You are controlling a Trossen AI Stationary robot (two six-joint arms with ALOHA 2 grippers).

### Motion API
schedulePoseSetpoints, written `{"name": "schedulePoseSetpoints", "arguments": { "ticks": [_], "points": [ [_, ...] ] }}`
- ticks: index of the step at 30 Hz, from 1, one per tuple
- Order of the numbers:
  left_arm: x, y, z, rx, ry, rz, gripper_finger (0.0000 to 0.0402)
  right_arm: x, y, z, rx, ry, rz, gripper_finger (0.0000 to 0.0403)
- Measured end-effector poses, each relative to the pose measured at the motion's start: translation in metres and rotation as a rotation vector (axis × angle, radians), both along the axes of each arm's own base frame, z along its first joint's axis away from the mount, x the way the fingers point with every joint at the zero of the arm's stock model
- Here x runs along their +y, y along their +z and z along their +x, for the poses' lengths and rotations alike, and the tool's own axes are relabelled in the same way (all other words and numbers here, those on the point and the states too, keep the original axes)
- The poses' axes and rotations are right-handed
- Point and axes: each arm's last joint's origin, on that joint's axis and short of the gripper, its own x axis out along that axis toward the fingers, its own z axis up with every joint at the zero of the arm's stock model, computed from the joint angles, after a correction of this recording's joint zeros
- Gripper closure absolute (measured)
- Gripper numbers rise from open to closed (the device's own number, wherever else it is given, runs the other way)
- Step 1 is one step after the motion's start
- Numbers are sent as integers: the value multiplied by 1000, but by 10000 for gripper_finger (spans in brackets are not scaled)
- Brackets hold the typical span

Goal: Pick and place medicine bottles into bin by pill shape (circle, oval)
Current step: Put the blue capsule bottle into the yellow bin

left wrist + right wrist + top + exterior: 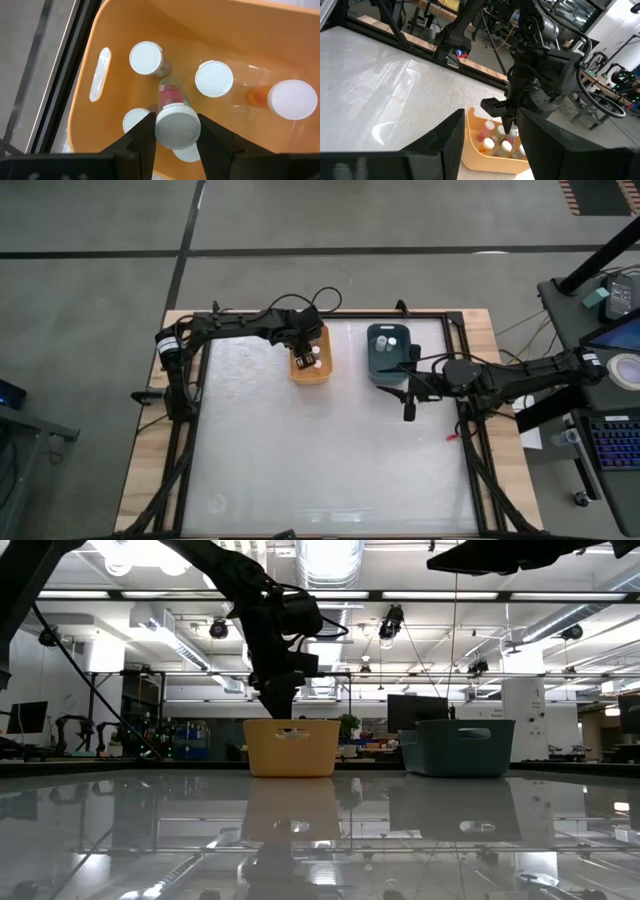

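The left arm reaches across the pale, glossy counter (330,460) and hangs its left pincer (176,134) directly above the open orange plastic bin (311,358). Clenched between its two dark fingers (141,137) is a small medicine bottle with a round white cap (178,128) and a clear body with a pink label, held by the sides of the cap and pointing down into the bin.

Four or five more white-capped bottles (214,78) stand or lie on the bin's floor just below it, one with an orange body (293,99).

The bottle looks light, rigid and smooth-sided, likely to slip or roll; the ribbed cap seems the surest place to grip.

To the right, a dark teal plastic bin (388,350) holds two or three white-capped bottles. The right pincer (409,392) hovers just beside that bin on its near side, its fingers spread apart and empty.
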Motion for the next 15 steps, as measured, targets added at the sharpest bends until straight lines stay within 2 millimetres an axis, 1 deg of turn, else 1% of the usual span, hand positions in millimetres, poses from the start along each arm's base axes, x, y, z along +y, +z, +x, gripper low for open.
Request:
{"name": "schedulePoseSetpoints", "arguments": {
  "ticks": [15],
  "points": [
    [0,0,0,-7,18,-7,295,0,-1,0,8,0,-1,230]
  ]
}}
